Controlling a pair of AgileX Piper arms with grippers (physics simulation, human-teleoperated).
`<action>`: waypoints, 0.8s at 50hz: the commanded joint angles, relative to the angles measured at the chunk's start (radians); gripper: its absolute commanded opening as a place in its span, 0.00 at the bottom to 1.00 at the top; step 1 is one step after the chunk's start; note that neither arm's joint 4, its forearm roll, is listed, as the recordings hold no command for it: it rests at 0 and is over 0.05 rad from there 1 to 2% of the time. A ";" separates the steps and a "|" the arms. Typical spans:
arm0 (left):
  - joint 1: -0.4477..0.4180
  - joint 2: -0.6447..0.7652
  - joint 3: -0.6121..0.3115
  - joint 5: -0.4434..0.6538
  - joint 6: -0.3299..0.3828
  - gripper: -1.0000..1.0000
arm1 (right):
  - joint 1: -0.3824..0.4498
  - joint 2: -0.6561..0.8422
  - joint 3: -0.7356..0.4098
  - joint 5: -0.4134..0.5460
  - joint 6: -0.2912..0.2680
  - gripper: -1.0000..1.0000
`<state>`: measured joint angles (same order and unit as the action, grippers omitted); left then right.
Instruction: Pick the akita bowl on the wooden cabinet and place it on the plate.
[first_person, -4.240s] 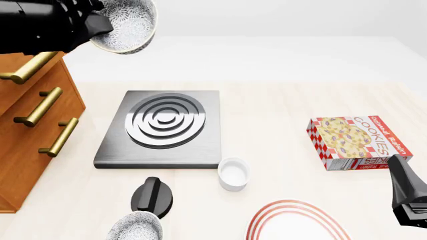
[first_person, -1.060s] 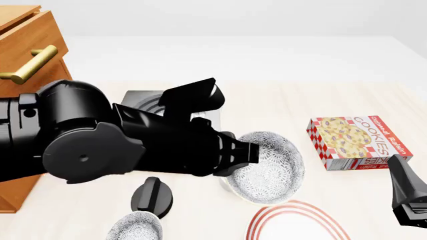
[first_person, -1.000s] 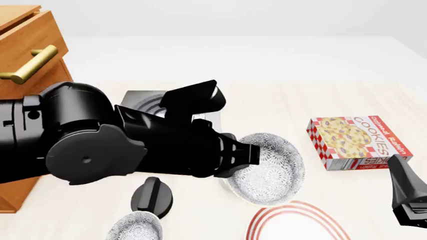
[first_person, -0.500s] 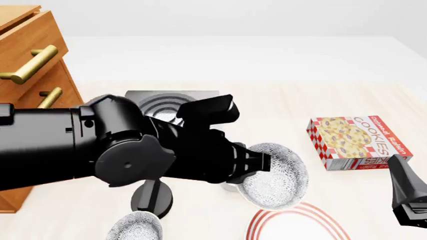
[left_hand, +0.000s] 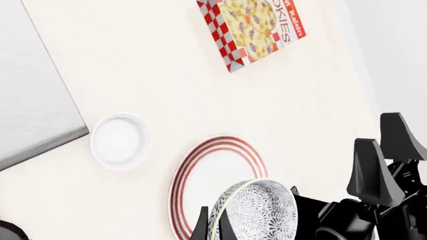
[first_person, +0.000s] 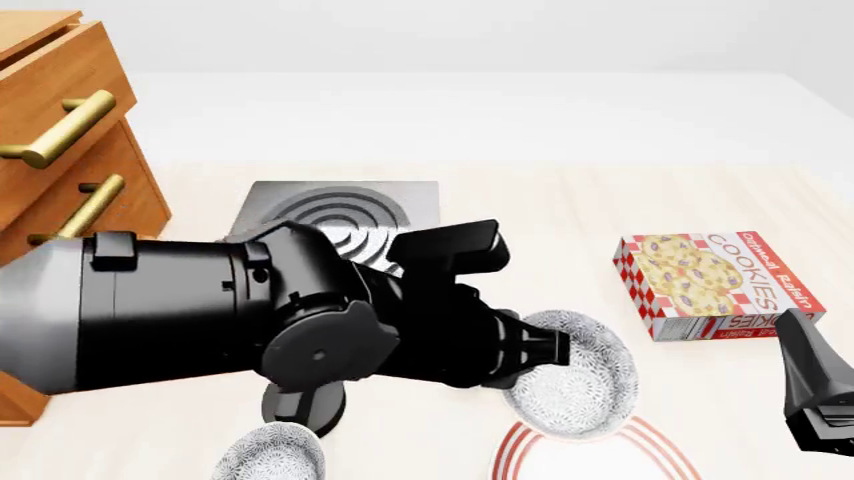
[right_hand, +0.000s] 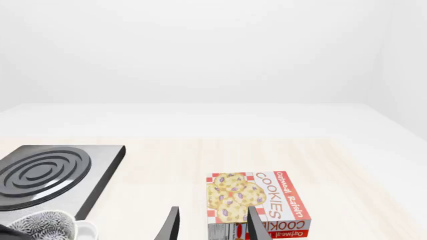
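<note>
Left hand (left_hand: 212, 226) grips the tilted bowl (first_person: 577, 372) by its rim, above the plate (left_hand: 208, 172). Right hand (right_hand: 212, 226) open, empty, near the cookie box (right_hand: 257, 200)

1. Two patterned bowls: one (first_person: 577, 375), another (first_person: 271, 452).
2. One plate (left_hand: 200, 175).
3. One ramekin (left_hand: 120, 141).
4. One cookie box (first_person: 714, 283).
5. One stove (first_person: 327, 212).
6. One cabinet (first_person: 67, 130).
7. Two grippers: left (left_hand: 211, 226), right (right_hand: 212, 223).

A red-and-white checked box (first_person: 714, 285) lying flat on the table bears the word "COOKIES" in large red letters along its white band, readable in all three views. Beside it runs a smaller line that appears to read "Oatmeal Raisin". Print on the box's side is too small to read.
</note>
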<state>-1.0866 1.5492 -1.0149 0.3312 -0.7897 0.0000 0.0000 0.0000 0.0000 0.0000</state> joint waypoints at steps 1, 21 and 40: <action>-0.010 0.043 -0.012 -0.025 -0.009 0.00 | 0.000 0.000 0.000 0.000 0.000 1.00; -0.018 0.101 -0.026 -0.048 -0.018 0.00 | 0.000 0.000 0.000 0.000 0.000 1.00; -0.024 0.152 -0.029 -0.077 -0.036 0.00 | 0.000 0.000 0.000 0.000 0.000 1.00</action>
<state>-1.1099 1.6797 -1.0414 0.2736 -0.8232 0.0000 0.0000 0.0000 0.0000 0.0000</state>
